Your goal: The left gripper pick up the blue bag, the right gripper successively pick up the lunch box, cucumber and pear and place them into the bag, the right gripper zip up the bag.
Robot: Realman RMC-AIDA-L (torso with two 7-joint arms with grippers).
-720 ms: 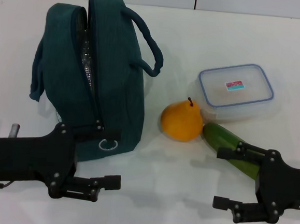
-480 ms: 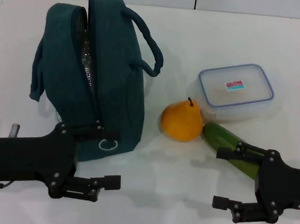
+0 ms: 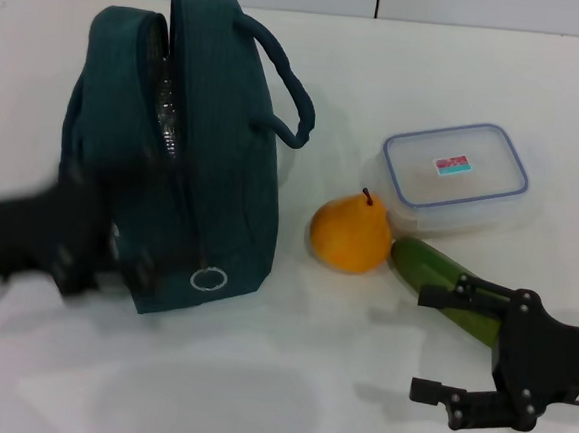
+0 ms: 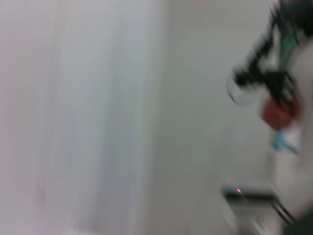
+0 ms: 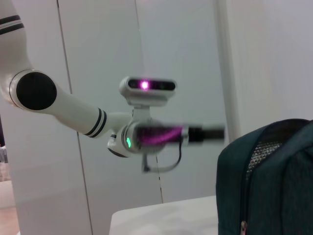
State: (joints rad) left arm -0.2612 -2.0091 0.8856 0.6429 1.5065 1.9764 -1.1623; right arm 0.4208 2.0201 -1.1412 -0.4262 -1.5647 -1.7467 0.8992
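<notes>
Beside the blue bag (image 3: 175,147), left claw (image 3: 77,245) blurs, grip unreadable; right claw (image 3: 464,351) spread.

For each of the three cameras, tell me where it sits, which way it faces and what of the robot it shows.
Head view: on the robot's head, facing down at the table; shows the blurred left pincer against the blue bag and the open right pincer near the cucumber.
Left wrist view: smeared; mostly pale wall, no pincer discernible.
Right wrist view: faces sideways across the table; shows the robot's left arm and its gripper.
Shared: head and right wrist views both show the bag.
</notes>
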